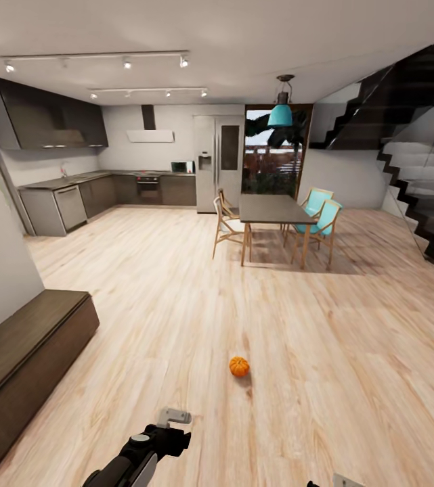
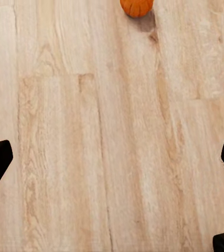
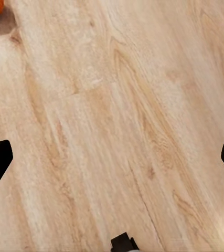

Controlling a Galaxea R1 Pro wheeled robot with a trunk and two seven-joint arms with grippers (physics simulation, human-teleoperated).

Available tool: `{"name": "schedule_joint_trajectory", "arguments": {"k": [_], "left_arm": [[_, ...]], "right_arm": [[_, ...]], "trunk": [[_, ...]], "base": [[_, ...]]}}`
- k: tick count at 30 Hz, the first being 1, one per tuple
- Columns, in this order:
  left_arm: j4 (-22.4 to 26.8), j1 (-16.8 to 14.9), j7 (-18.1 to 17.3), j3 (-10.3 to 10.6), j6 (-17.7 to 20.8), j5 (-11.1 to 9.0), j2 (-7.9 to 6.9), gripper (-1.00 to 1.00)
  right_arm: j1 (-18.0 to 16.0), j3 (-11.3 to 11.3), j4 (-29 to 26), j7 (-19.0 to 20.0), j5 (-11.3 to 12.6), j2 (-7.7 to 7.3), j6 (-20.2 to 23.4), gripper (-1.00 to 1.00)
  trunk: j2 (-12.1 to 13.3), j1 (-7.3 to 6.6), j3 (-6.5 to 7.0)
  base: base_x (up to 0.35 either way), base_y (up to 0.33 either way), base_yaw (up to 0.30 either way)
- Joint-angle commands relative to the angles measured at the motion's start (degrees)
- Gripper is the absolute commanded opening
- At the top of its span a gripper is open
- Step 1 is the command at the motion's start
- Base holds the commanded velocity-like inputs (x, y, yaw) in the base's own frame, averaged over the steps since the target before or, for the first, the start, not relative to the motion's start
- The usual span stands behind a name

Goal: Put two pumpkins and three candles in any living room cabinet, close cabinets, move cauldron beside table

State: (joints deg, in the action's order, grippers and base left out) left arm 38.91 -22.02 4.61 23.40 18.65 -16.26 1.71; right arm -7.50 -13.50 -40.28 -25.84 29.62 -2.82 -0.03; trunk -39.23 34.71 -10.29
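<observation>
- One pumpkin [image 1: 239,366] is seen alone on the wood floor [image 1: 298,325], ahead of the robot, well apart from the cabinet [image 1: 20,365] at left.
- Left gripper [image 2: 112,157] and right gripper [image 3: 112,157] are held wide apart and empty above the floor, presumably readied for pickup.

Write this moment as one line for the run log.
pumpkin: on floor, ahead of robot | cabinet: at left, closed | left gripper: open, empty | right gripper: open, empty
</observation>
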Motion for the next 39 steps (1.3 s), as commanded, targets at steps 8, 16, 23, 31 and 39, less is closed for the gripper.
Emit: {"name": "schedule_joint_trajectory", "arguments": {"k": [8,16,23,31,39], "left_arm": [[0.1,0.0,0.5,0.2,0.2,-0.5,-0.04,1.0],[0.1,0.0,0.5,0.2,0.2,-0.5,-0.04,1.0],[0.1,0.0,0.5,0.2,0.2,-0.5,-0.04,1.0],[0.1,0.0,0.5,0.2,0.2,-0.5,-0.04,1.0],[0.1,0.0,0.5,0.2,0.2,-0.5,-0.04,1.0]], "right_arm": [[-0.1,-3.5,-0.1,-0.5,0.4,-0.46,-0.1,1.0],[-0.1,-3.7,-0.1,-0.5,0.4,-0.45,-0.2,1.0],[-0.1,-3.7,-0.1,-0.5,0.5,-0.54,-0.2,1.0],[-0.1,-3.7,-0.1,-0.4,0.5,-0.52,-0.2,1.0],[-0.1,-3.7,-0.1,-0.4,0.5,-0.52,-0.2,1.0]], "trunk": [[-0.1,0.04,-0.1],[-0.1,0.04,0.08],[-0.1,0.04,0.51],[-0.1,0.04,1.03],[-0.1,0.04,1.56]], "base": [[0.266,-0.196,-0.013],[0.267,-0.204,-0.071],[0.267,-0.192,-0.205],[0.266,-0.128,-0.221],[0.266,-0.044,-0.223]]}}
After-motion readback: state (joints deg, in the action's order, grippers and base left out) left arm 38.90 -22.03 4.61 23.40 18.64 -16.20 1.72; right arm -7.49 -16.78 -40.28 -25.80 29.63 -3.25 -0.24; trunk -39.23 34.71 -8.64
